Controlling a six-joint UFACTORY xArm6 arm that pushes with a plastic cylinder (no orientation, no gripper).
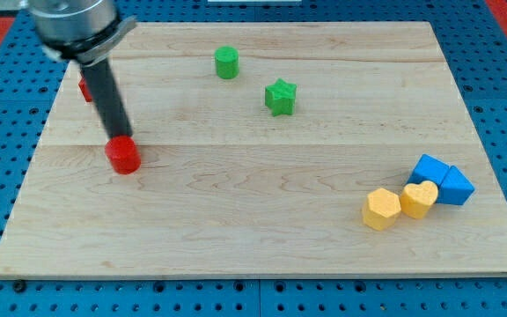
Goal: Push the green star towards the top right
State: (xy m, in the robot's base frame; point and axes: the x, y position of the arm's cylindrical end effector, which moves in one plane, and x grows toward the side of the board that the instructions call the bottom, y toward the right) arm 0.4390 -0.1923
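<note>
A: Where's my tip (pixel 119 138)?
B: Left side of the board (pixel 236 238), about mid-depth. It sits right at the far edge of a red cylinder (pixel 123 156); looks like contact, but I can't be sure.

A: Jaws?
B: There are none on this rig, just the dark rod (pixel 106 97), so no released or clenched state to give.

A: Green star (pixel 281 97)?
B: Centre of the board, in the far half, well to the right of my tip. Nothing touching it.

A: Anything near it?
B: Green cylinder (pixel 226 62), left and farther back, apart from the star.

A: Other blocks?
B: A second red block (pixel 84 89) at the far left, mostly hidden behind the rod, shape unclear. Near right: a cluster of four. Yellow hexagon (pixel 381 210) touching a yellow heart (pixel 419 199), then two blue blocks, one (pixel 428 170) behind the heart and one (pixel 455 187) right of it. The blue shapes are hard to make out.
</note>
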